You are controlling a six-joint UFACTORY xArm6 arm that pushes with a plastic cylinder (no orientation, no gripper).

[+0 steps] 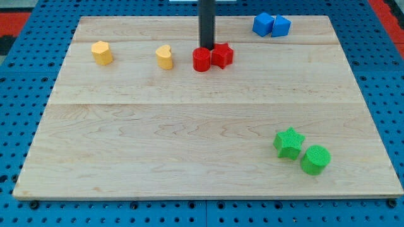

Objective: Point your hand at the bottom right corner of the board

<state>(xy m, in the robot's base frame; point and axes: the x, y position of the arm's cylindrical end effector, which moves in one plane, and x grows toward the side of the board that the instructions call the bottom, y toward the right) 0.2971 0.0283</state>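
Observation:
My tip (pixel 207 48) stands at the view's top centre, just behind and touching or nearly touching the red cylinder (pixel 201 60) and the red star (pixel 222 55), which sit side by side. The wooden board (pixel 189 139) fills the view; its bottom right corner (pixel 396 194) lies far from the tip. A green star (pixel 288 142) and a green cylinder (pixel 315 159) sit together near that corner.
A yellow hexagon-like block (pixel 101 52) sits at the top left, and a yellow heart-like block (pixel 165 56) to its right. Two blue blocks (pixel 271 25) touch each other at the top right. A blue perforated table (pixel 385 75) surrounds the board.

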